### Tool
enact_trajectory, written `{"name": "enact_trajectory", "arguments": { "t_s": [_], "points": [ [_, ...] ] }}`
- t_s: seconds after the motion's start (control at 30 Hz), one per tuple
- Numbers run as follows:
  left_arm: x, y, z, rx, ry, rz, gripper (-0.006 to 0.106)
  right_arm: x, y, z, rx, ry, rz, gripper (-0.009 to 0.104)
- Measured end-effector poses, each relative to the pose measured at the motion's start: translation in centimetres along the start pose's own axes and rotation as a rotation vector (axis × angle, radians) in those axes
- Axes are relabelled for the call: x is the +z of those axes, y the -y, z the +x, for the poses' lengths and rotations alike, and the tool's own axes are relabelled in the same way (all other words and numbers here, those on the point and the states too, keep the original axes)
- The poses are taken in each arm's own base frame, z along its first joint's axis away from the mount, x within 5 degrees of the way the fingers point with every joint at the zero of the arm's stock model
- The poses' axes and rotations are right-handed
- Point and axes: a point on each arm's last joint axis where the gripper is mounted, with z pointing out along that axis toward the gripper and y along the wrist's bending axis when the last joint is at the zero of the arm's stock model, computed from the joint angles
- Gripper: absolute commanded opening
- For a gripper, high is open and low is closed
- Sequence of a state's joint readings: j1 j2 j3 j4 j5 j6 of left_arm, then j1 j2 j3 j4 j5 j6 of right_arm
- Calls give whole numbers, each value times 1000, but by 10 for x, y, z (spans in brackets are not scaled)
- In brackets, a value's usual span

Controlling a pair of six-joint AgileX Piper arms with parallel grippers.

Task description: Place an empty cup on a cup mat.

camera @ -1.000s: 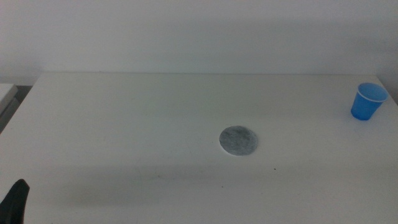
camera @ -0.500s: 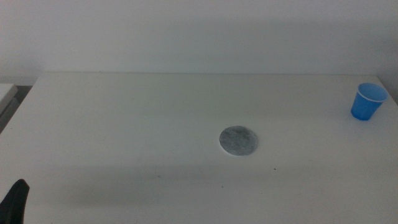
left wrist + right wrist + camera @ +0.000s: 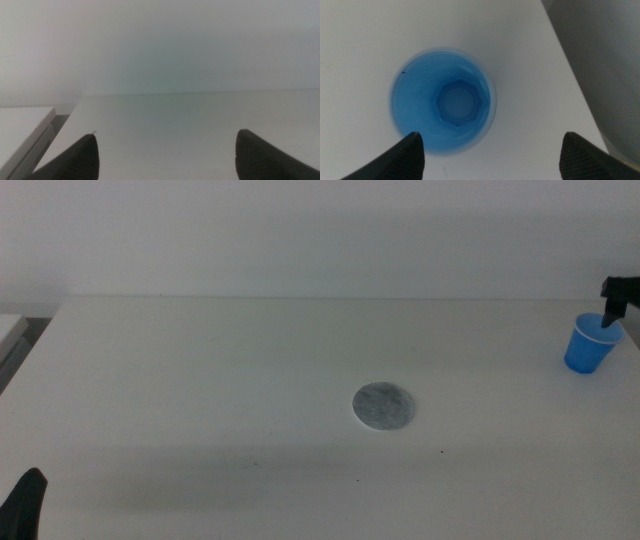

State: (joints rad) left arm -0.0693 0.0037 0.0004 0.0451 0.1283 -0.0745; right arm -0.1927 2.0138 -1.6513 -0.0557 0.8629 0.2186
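Two claws were spread apart and empty. Right claw point(image 3: 490, 152) hung directly above the small bright blue tapered plastic cup point(image 3: 591, 346), upright at the white table's point(image 3: 200, 380) far right edge. Flat grey mottled round cup mat point(image 3: 384, 407) lay well apart, mid-table. Left claw point(image 3: 165, 155) waited at the near left corner.

The cup point(image 3: 591, 346) below the right gripper's point(image 3: 490, 150) dark jaws is bright blue with a pale rim. The cup mat point(image 3: 384, 407) is mottled grey with a thin white edge. The counter point(image 3: 200, 380) is plain white.
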Motion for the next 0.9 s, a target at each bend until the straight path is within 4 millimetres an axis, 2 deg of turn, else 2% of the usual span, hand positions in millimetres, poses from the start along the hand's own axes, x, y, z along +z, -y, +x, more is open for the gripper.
{"name": "enact_trajectory", "arguments": {
  "t_s": [0.13,0.23,0.3,0.47,0.53,0.73,0.83,0.9],
  "points": [
    [0,0,0,0,0,0,94,22,-1,0,-2,-4,-1,65],
    [0,0,0,0,0,0,94,33,-2,-3,-2,8,-4,57],
    [0,0,0,0,0,0,94,39,-3,-6,-2,16,-7,47],
    [0,0,0,0,0,0,94,52,-4,-7,2,19,-13,10],
    [0,0,0,0,0,0,94,53,-5,-8,4,22,-15,3],
    [0,0,0,0,0,0,94,51,-5,-9,-24,35,-17,1],
    [0,0,0,0,0,0,94,35,-7,-13,-32,69,-25,1],
    [0,0,0,0,0,0,94,13,-13,-18,-42,115,-39,1]
  ]
}}
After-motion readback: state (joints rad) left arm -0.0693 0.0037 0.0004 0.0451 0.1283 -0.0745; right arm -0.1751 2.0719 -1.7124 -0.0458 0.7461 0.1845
